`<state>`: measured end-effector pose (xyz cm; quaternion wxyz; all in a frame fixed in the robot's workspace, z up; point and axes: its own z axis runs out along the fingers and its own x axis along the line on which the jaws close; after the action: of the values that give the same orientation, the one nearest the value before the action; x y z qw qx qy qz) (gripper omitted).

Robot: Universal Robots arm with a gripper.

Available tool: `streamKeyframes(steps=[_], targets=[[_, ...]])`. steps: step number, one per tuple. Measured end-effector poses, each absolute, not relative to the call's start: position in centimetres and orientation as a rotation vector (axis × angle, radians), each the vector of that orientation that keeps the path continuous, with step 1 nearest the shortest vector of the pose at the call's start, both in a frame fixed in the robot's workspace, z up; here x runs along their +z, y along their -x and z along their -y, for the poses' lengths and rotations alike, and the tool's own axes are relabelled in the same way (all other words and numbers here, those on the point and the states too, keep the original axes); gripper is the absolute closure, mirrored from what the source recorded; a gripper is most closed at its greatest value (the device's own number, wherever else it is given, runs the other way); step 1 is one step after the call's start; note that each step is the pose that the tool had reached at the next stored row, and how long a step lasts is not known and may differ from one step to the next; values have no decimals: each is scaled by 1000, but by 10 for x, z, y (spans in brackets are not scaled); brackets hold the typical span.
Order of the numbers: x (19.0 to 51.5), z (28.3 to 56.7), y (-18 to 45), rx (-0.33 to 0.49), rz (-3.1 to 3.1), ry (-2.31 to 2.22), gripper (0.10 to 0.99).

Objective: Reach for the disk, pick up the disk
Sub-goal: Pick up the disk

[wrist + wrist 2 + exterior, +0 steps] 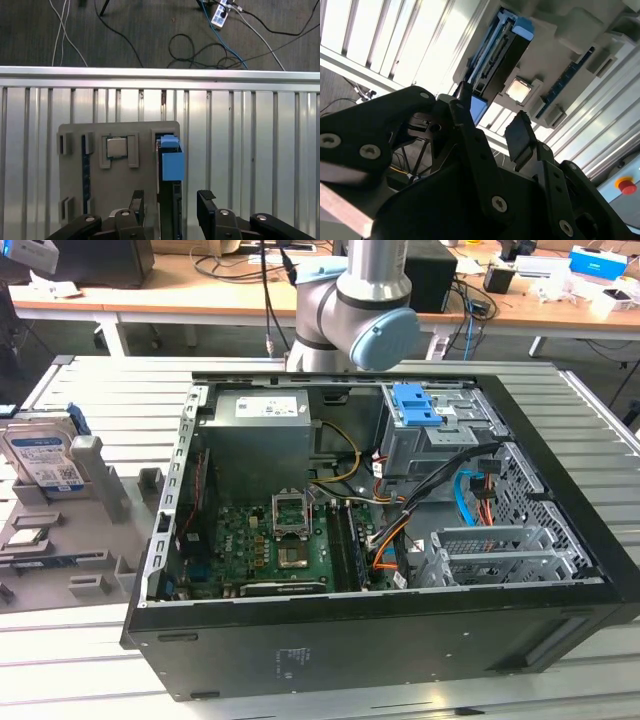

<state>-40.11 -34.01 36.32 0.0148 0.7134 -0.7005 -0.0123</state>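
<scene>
Slatted aluminium bench (100,380) carries everything. Open black computer tower case (400,640) lies on its side just beside the grey plastic upright-post fixture (110,540), not touching it as far as shows. Grey-and-light-blue robot arm (360,300) rises behind the case, on the side away from the fixture's base plate.

The fixture sits flat on the bench. The flat silver metal disk with white-and-blue label and blue side rails (42,455) stands on edge in a slot of the fixture, leaning against one of its posts. In the first wrist view the disk (171,162) is seen edge-on, blue rail end toward the camera; in the second wrist view its dark edge (502,55) runs along the fixture.

Black two-finger tool (171,205) hangs over the fixture with fingers (205,202) spread apart, one on each side of the disk's line, holding nothing; contact with the disk not visible. Same spread in the second wrist view (492,125).

Small square silver chip (117,148) rests in a fixture pocket just beside the disk.
</scene>
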Motion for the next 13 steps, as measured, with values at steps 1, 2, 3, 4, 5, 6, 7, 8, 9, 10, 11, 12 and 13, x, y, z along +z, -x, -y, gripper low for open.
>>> streamKeyframes(steps=[1, 2, 3, 4, 5, 6, 7, 8, 9, 10, 11, 12, 13], targets=[[363, 340, 401, -38, 2180, -2220, 541], [363, 340, 402, -38, 2180, -2220, 541], [363, 340, 402, -38, 2180, -2220, 541], [363, 340, 402, -38, 2180, -2220, 541], [363, 340, 403, -38, 2180, -2220, 541], [363, 340, 403, -38, 2180, -2220, 541], [363, 340, 403, -38, 2180, -2220, 541], [363, 340, 403, -38, 2180, -2220, 541], [363, 340, 403, -38, 2180, -2220, 541], [363, 340, 403, -38, 2180, -2220, 541], [363, 340, 404, -38, 2180, -2220, 541], [363, 340, 404, -38, 2180, -2220, 541], [363, 340, 404, -38, 2180, -2220, 541]])
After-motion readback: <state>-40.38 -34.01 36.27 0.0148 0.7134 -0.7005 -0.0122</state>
